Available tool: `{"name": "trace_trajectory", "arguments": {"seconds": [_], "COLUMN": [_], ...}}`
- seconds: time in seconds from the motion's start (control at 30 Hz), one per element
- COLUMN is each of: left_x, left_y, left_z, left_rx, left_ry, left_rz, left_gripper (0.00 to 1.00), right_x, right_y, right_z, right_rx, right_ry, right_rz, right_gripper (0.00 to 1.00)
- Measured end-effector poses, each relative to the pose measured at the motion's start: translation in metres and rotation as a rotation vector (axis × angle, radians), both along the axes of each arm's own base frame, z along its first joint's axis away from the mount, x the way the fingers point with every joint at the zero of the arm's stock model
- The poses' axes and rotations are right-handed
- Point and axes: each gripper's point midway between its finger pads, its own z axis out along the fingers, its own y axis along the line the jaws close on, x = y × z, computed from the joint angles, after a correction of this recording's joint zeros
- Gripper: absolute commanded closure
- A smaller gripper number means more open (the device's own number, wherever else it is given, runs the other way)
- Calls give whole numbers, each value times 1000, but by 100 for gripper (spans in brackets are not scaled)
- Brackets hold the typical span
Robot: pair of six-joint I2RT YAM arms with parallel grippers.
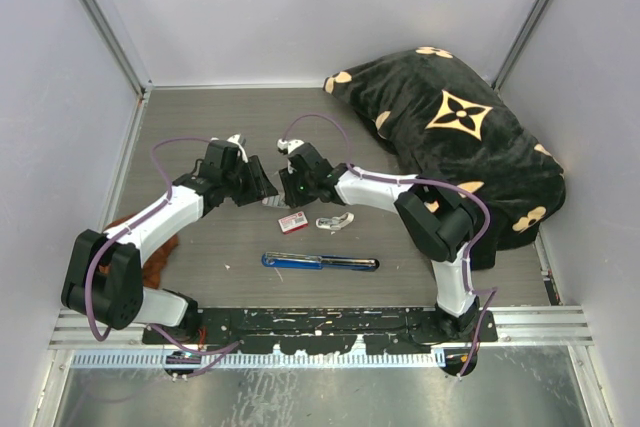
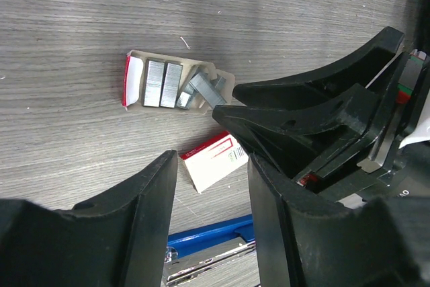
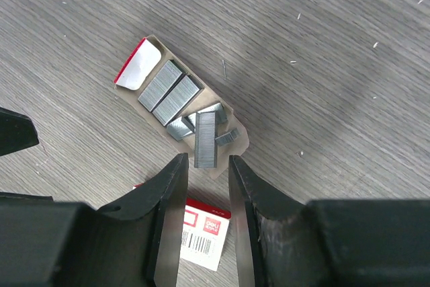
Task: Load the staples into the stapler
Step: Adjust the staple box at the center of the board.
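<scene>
Grey wood-grain table (image 1: 200, 147), w/ a big black cushion (image 1: 450, 147) w/ gold motifs in the back-R corner. Both arms reach to mid-table, wrists nearly meeting. Stapler (image 1: 320, 262) lies opened flat nr the front edge, between the two bases, well apart from both claws. L gripper (image 2: 209, 158): fingers apart, nothing btwn them, over the red-and-white box (image 2: 218, 166). R gripper (image 3: 206, 161): fingers also apart, not clamped on anything. Just beyond the box sits an open cardboard tray (image 3: 142, 65) w/ the staples (image 3: 169, 92) in it: two blocks side by side, plus smaller bits at the nr end. One loose strip (image 3: 205, 140) pts straight into the gap btwn the R fingertips, clearance either side.
</scene>
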Motion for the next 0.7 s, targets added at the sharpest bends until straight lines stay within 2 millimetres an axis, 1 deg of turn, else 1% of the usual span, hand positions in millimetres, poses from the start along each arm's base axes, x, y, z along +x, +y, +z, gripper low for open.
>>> {"name": "trace_trajectory", "arguments": {"seconds": [0.37,0.7], "left_x": [0,1], "left_y": [0,1], "left_z": [0,-1], "left_rx": [0,7], "left_ry": [0,-3], "left_rz": [0,3], "left_gripper": [51,51], "right_x": [-8,-9], "right_y": [4,5], "right_z": [-2,-2], "right_rx": [-40,-66], "right_ry": [-26,-54], "right_rz": [14,2], "right_gripper": [63,58]}}
